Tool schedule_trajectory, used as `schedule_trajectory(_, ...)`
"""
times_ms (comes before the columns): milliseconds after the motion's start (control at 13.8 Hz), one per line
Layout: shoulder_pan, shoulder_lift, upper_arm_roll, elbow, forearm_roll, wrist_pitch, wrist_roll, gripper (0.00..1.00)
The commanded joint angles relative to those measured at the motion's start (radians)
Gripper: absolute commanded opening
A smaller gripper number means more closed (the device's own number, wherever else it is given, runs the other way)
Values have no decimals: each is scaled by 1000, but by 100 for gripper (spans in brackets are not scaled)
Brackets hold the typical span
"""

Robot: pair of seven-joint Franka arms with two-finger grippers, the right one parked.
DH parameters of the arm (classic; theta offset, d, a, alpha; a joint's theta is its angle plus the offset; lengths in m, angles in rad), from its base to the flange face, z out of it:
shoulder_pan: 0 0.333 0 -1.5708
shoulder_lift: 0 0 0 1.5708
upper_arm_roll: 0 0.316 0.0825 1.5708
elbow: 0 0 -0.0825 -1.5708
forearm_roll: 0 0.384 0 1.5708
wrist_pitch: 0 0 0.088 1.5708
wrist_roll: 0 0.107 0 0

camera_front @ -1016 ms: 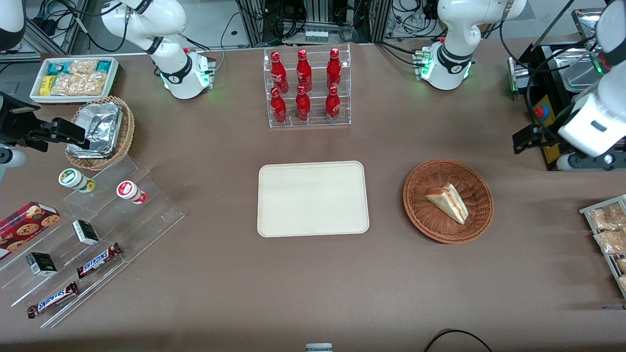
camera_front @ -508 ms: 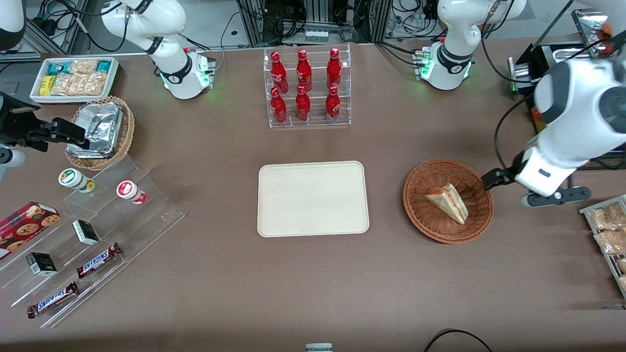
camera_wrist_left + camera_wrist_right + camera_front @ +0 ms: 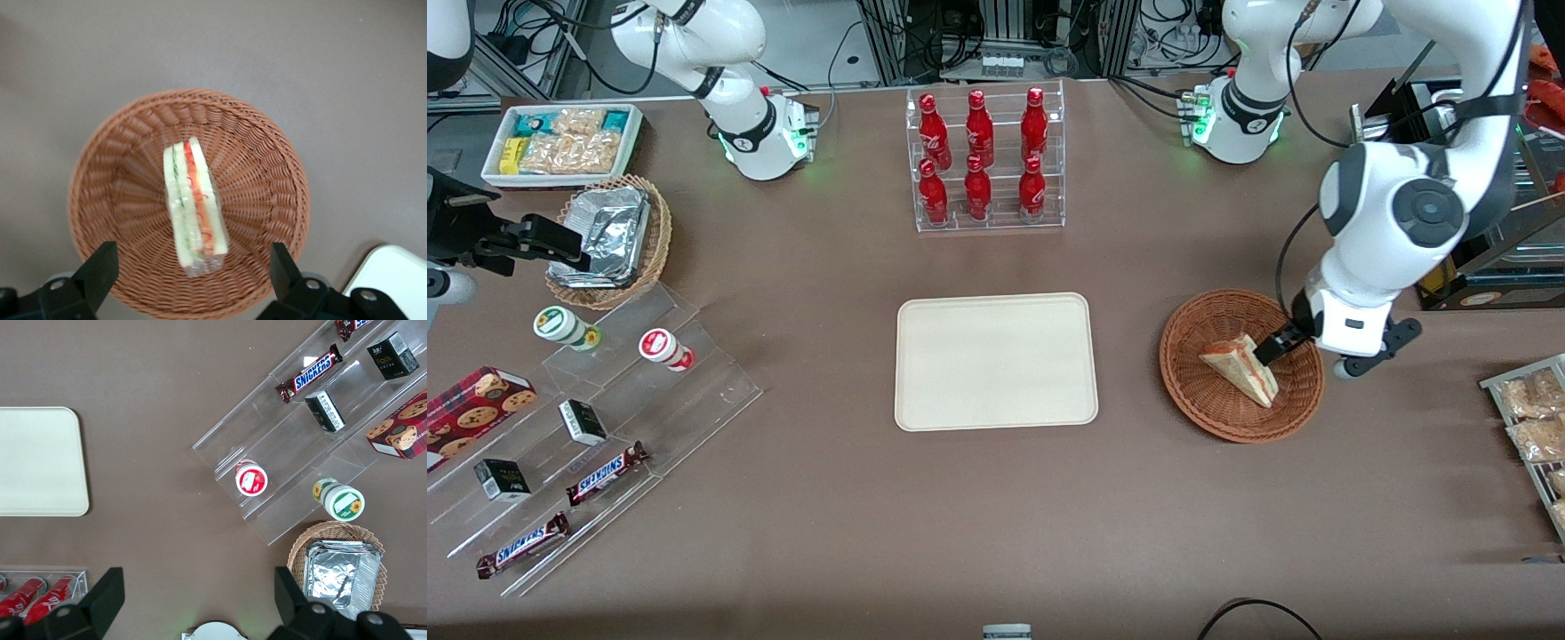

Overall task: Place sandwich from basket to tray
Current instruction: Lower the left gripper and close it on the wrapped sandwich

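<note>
Brown table [image 3: 996,498], basket [image 3: 280,167] – sandwich [image 3: 193,207] between spread fingers [image 3: 100,270]

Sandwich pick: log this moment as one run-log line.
phase: approach | gripper: open, above basket | sandwich: in basket, ungrasped | tray: bare

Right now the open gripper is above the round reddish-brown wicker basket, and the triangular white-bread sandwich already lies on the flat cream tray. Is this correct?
Not quite. The triangular white-bread sandwich lies in the round reddish-brown wicker basket, not on the flat cream tray, which is bare in the front view. The open gripper does hang above the basket, as the left wrist view shows.
</note>
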Motion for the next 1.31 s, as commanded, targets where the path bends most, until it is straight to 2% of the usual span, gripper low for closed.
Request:
schedule_trajectory(0, -4, -7, -4, -63, -9, 92, -108, 100)
schedule_trajectory(145, -4, 35, -26, -65, -7, 122, -161, 100)
schedule_trajectory(944, -2, 179, -26, -74, 5, 211, -161, 100)
schedule_trajectory(1016, -1, 185, -26, -74, 5, 211, -161, 91)
schedule_trajectory(1089, 1, 191, -24, -72, 5, 211, -161, 46)
schedule_trajectory(1161, 1, 196, -24, -72, 17, 209, -156, 5)
schedule_trajectory(1234, 4, 197, -24, -72, 46, 206, -156, 0)
